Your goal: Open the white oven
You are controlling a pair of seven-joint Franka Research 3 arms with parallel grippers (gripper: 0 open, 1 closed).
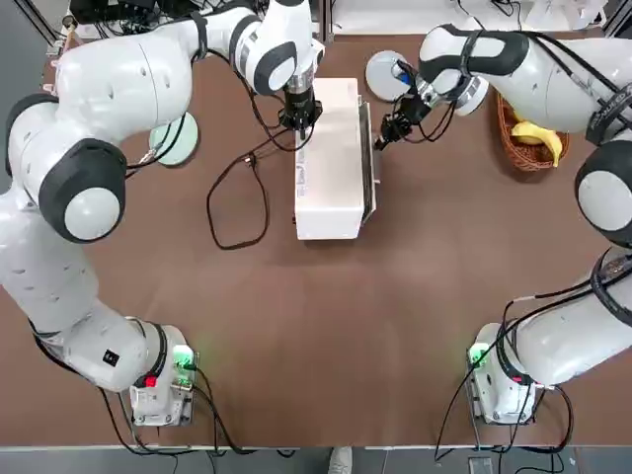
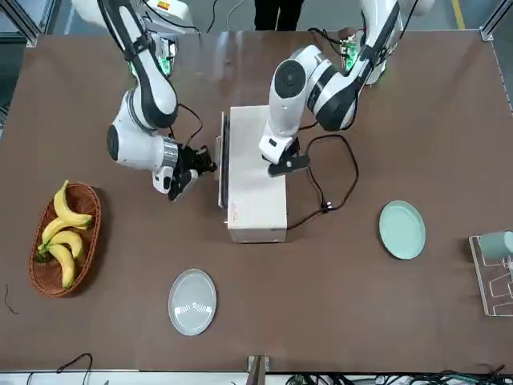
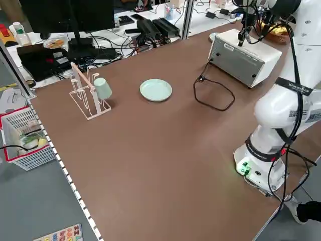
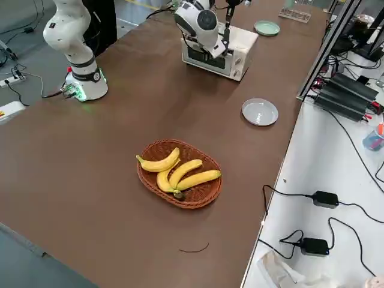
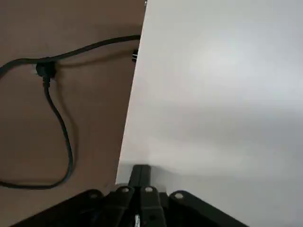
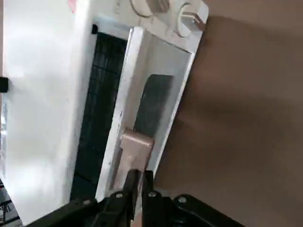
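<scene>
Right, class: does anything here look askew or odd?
The white oven's door stands partly ajar, tilted off the body, with the right gripper at its handle. Nothing looks spilled.

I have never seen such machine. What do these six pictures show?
Two robot arms share one table. Pictures come from overhead, the front, both sides, and each wrist. Before them lies a white oven, its glass door partly open. The right gripper, shut, is at the door handle, gripping it. The left gripper, shut, is at the oven's top. Around are bananas in a wicker basket, two plates, and a cup on a rack.
</scene>
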